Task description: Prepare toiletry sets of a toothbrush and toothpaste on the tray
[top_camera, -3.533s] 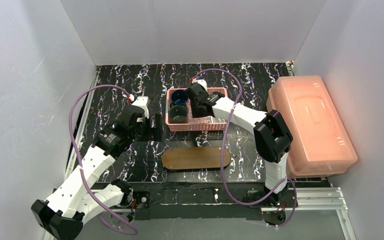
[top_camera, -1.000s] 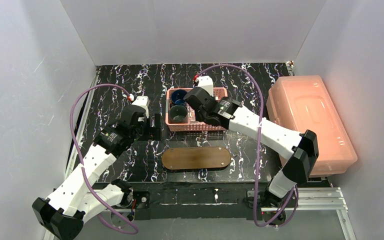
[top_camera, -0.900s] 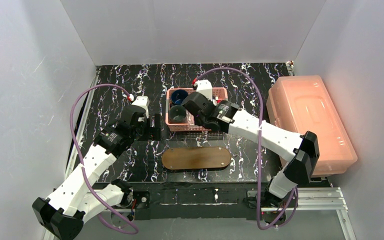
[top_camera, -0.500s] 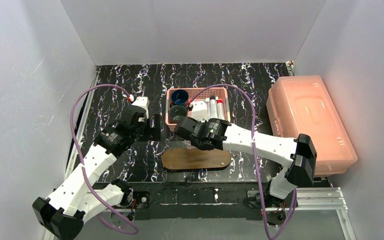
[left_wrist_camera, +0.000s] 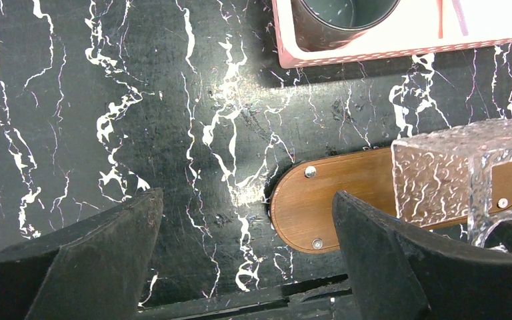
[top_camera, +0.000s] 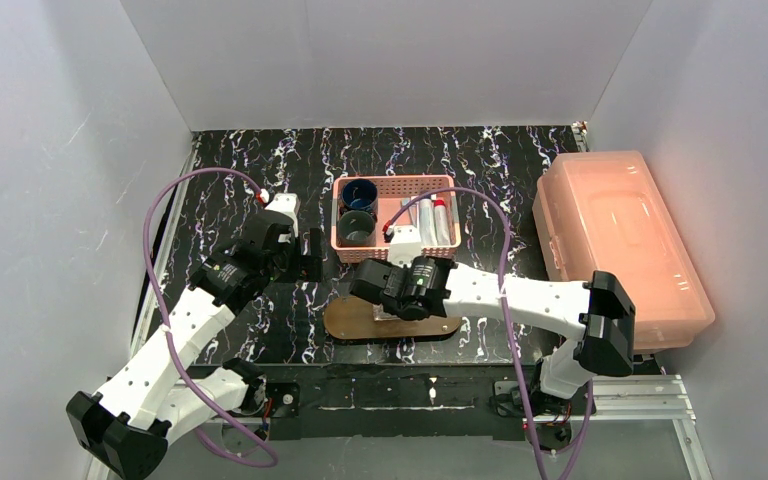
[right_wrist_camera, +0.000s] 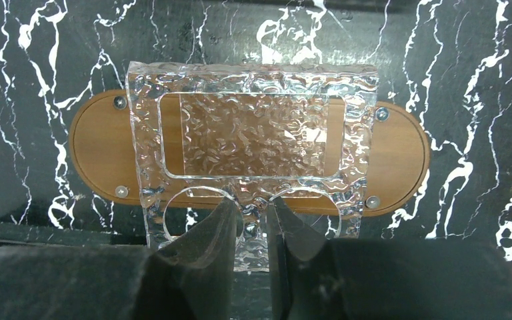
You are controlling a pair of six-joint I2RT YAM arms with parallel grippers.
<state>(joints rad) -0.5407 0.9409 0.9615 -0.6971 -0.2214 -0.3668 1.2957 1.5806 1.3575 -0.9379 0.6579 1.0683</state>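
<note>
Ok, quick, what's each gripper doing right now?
Left gripper: open, holding nothing.
Right gripper: shut on the clear plastic holder, over the tray.

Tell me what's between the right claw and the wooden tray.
A clear textured holder, pinched in the right claw, spans the tray's middle; the right wrist view shows it plainly.
</note>
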